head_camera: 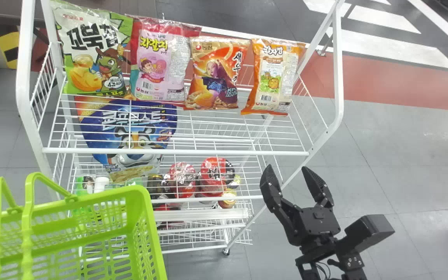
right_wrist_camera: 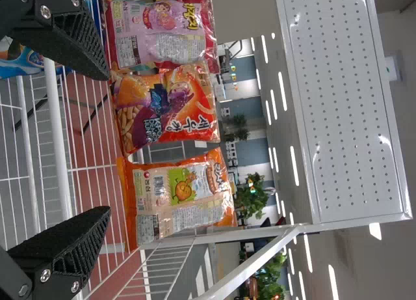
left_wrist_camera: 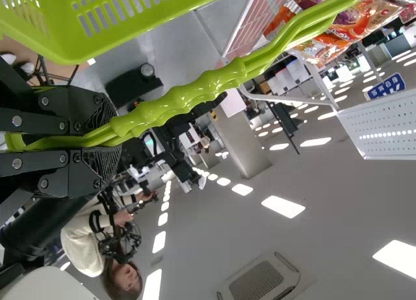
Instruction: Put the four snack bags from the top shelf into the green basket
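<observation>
Four snack bags stand in a row on the top shelf: a green and white bag [head_camera: 91, 54], a pink bag [head_camera: 160, 62], an orange-red bag [head_camera: 217, 74] and an orange and cream bag [head_camera: 273, 77]. My right gripper [head_camera: 286, 171] is open and empty at the rack's right front, above the top shelf's level. In the right wrist view, my right gripper [right_wrist_camera: 91, 144] faces the orange-red bag [right_wrist_camera: 166, 108] and the orange and cream bag [right_wrist_camera: 179, 196]. The green basket [head_camera: 138, 225] is at lower left; my left gripper [left_wrist_camera: 110, 140] is shut on its handles [left_wrist_camera: 195, 92].
The white wire rack's front rail [head_camera: 177, 151] runs below the bags. Lower shelves hold a blue cereal bag [head_camera: 130, 132] and red cups [head_camera: 214, 175]. A right-hand rack post [head_camera: 337, 70] rises beside the orange and cream bag.
</observation>
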